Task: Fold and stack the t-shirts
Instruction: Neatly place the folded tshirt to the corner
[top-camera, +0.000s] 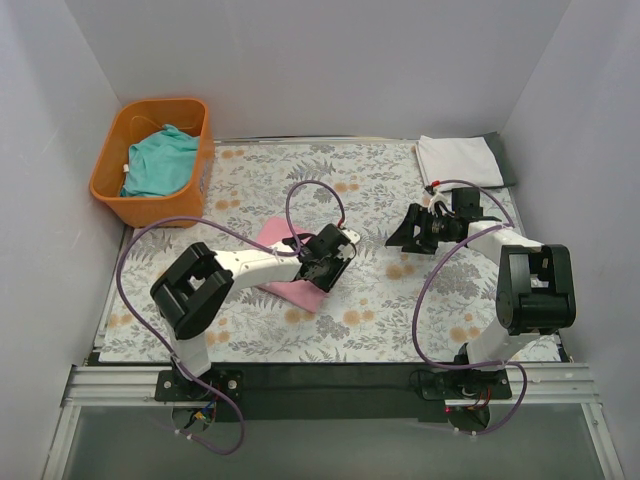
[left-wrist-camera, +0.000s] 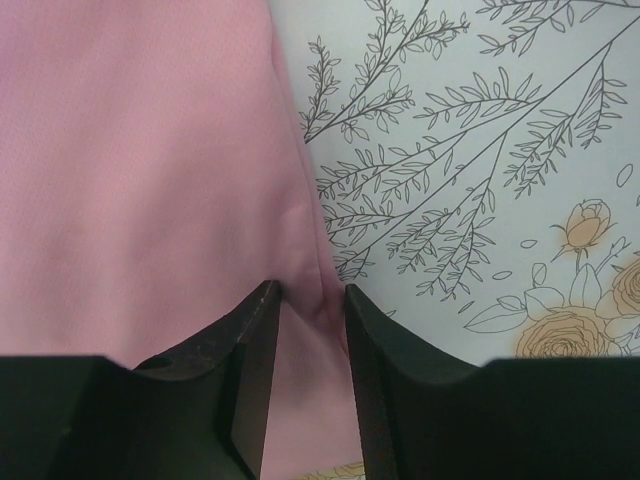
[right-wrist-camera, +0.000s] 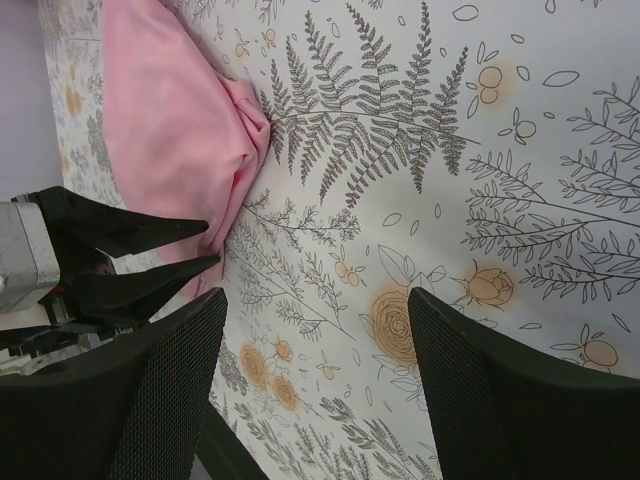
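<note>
The pink t-shirt (top-camera: 285, 262) lies folded on the floral table cloth (top-camera: 380, 300) left of centre. My left gripper (top-camera: 322, 278) is over its right edge, and in the left wrist view (left-wrist-camera: 312, 300) its jaws stand part open around a ridge of the pink t-shirt (left-wrist-camera: 140, 170). The right wrist view shows the pink t-shirt (right-wrist-camera: 170, 130) and the left fingers (right-wrist-camera: 150, 235) still apart at its edge. My right gripper (top-camera: 405, 232) is open and empty over bare cloth right of centre (right-wrist-camera: 315, 310). The white t-shirt (top-camera: 455, 160) lies folded at the back right. The teal t-shirt (top-camera: 160, 162) is crumpled in the basket.
The orange plastic basket (top-camera: 110, 190) stands at the back left, off the table cloth's corner. A dark grey cloth (top-camera: 503, 160) lies under the white t-shirt's right side. White walls close in the left, back and right.
</note>
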